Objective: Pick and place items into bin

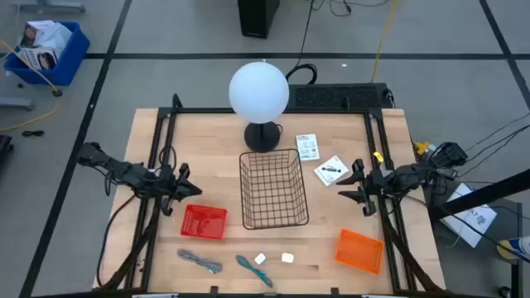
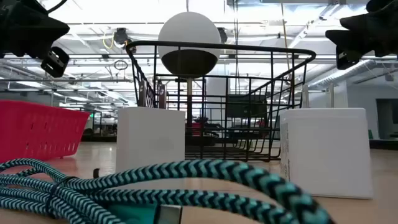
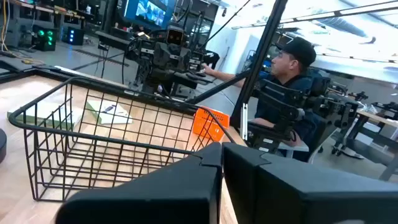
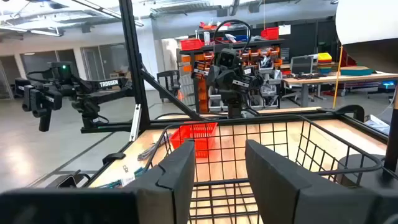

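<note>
While both arms hang at the sides of the table, you can read the whole layout from the overhead view: the wire basket (image 1: 274, 189) sits dead centre, with the left gripper (image 1: 184, 196) off to its left and the right gripper (image 1: 358, 184) off to its right, neither touching anything.

Nothing's in the basket. The two white packets (image 1: 307, 146) (image 1: 330, 170) lie upper right of it, close to the right gripper. Along the bottom edge you've got the grey cable (image 1: 199, 261), the teal cable (image 1: 252, 270) and two small white blocks (image 1: 260, 259) (image 1: 287, 258) in a row. A red tray (image 1: 204, 222) sits lower left of the basket, an orange tray (image 1: 360, 250) lower right, and a globe lamp (image 1: 259, 91) stands above the basket.

The low view gives you what the overhead can't: the teal cable (image 2: 155, 183) is a braided coil filling the foreground, and the blocks (image 2: 150, 139) (image 2: 325, 151) stand upright right behind it, with the basket (image 2: 224, 99) farther back.

From the right wrist view, the right gripper's fingers (image 4: 283, 171) are only partly open, holding nothing. In the left wrist view the left gripper's fingers (image 3: 205, 180) are just a dark mass with a thin slit, so it's closed. That view also catches a person in a cap (image 3: 292, 74) seated beyond the table.
</note>
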